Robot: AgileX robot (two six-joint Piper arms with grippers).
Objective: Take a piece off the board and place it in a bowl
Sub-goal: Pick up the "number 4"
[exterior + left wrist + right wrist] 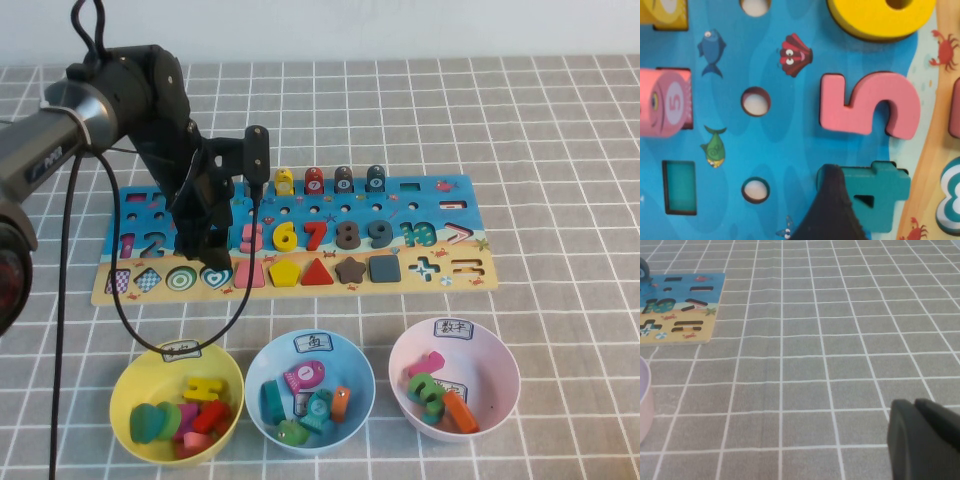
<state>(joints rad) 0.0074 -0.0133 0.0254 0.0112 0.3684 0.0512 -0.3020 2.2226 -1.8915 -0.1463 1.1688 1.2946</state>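
Over the board point(440, 195), at nine o'clock of the pink 5 point(870, 105), the left gripper point(205, 240) hangs wide above the teal 4 point(880, 197); light, stiff wood, best pinched across its edges. Right gripper point(922, 440): parked, jaws shut.

the pink 5 point(870, 105) crowds the teal 4 point(880, 197) (just right of it); open cloth point(560, 150) lies far right.

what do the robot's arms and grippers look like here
The left arm is a grey-silver tube with faint lettering, ending in bulky matte black joints, with a black cable looping down from it. The left gripper, over the board, is black, with a dark wedge-shaped finger. Of the right gripper, only one rounded black finger shows, above the table.
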